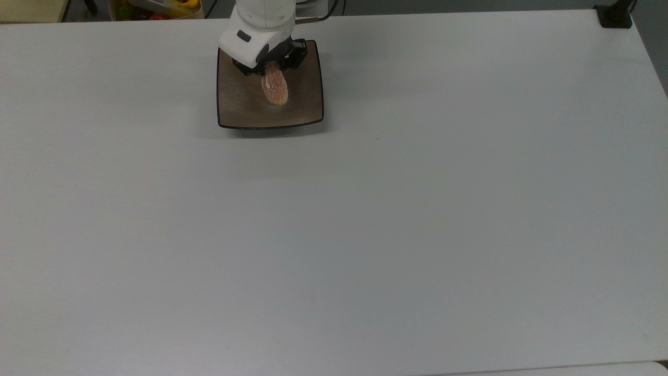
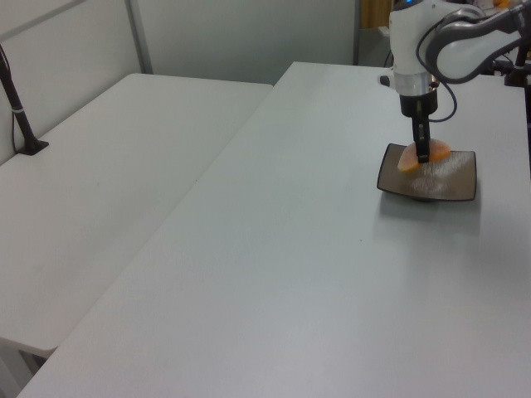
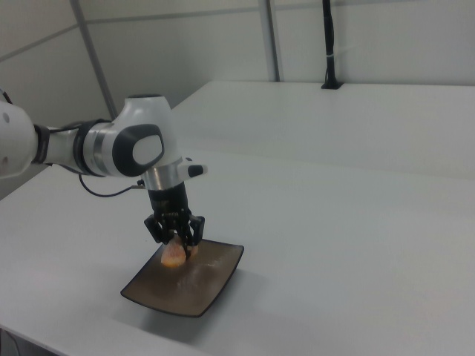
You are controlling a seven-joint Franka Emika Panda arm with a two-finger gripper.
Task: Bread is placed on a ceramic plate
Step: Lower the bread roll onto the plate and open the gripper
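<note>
The gripper (image 1: 272, 72) has its two fingers pinched around the middle of the bread (image 1: 275, 89), which hangs just over the ceramic plate (image 1: 245, 107), toward the plate's far side in the top view; whether it touches yet, I cannot tell. The roll looks light and soft, likely to dent under a hard squeeze, so a gentle hold across its narrow width suits it. It is a small oval, orange-pink and speckled; the plate is square, glossy brown, dark-rimmed.
</note>
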